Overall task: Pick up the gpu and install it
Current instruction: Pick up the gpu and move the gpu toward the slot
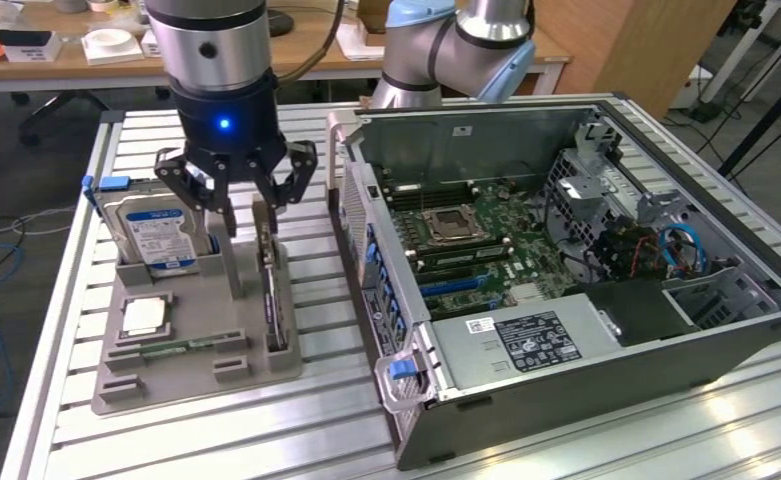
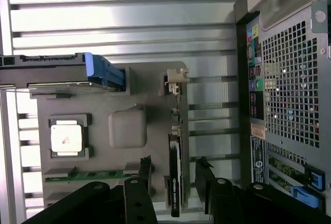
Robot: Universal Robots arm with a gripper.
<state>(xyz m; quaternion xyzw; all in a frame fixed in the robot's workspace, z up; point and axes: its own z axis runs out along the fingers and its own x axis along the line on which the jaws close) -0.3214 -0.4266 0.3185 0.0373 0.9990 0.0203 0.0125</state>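
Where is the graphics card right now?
In the exterior view's left half, the gpu stands on edge in the grey holder, between the hard drive and the open computer case, under the open hand.

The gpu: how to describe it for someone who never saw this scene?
Beside the open grey computer case sits a grey holder tray. The gpu stands on edge in its slot nearest the case, below the open black gripper: a thin dark card with silver bracket, unlike the boxy blue-labelled hard drive.
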